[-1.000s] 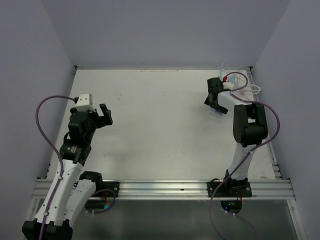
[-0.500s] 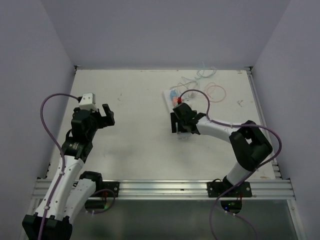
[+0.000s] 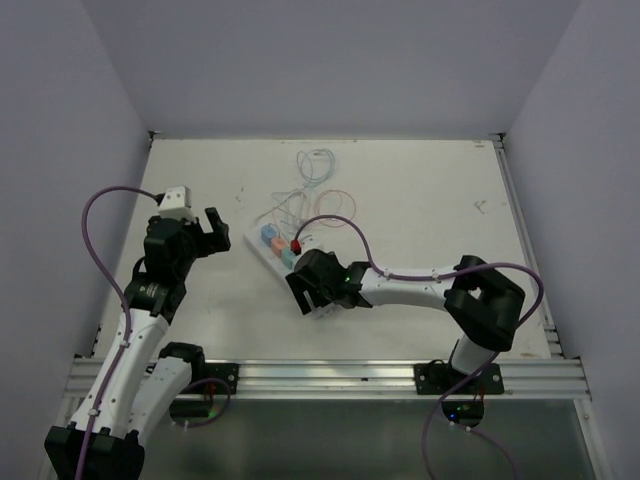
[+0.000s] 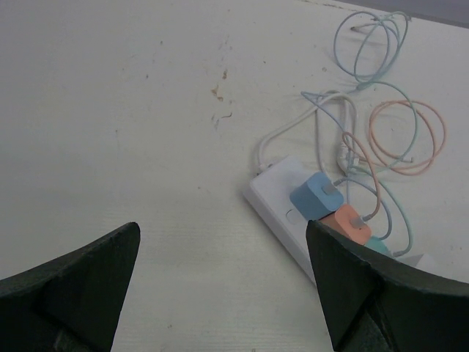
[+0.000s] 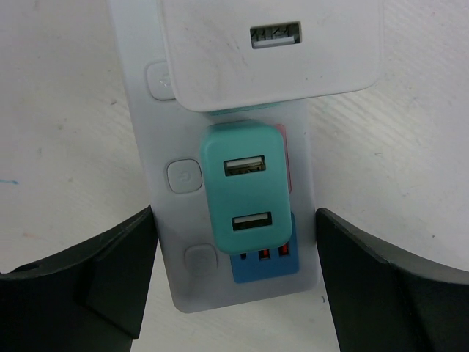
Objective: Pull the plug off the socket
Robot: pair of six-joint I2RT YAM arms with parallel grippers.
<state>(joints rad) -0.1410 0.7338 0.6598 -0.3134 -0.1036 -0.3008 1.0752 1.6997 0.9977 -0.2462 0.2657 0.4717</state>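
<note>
The socket (image 3: 262,250), a long white power strip, lies diagonally left of the table's middle. A blue plug (image 3: 268,237) and a teal plug (image 3: 287,257) sit in it. My right gripper (image 3: 312,285) is over its near end. In the right wrist view its fingers (image 5: 95,286) press both long sides of the strip (image 5: 150,147), flanking a teal two-port plug (image 5: 245,183), with a white plug (image 5: 271,51) above. My left gripper (image 3: 213,232) is open and empty, left of the strip. The left wrist view shows the strip (image 4: 278,209) with blue (image 4: 316,196) and orange (image 4: 350,224) plugs.
Thin looped cables (image 3: 300,190) in white, blue, green and orange trail from the plugs toward the far wall; they also show in the left wrist view (image 4: 374,125). The white table (image 3: 430,200) is walled on three sides. A blue power outlet (image 5: 264,264) sits at the strip's end.
My right gripper has swept from the far right corner to left of centre, dragging the power strip and its cables along. The left arm has barely moved.
</note>
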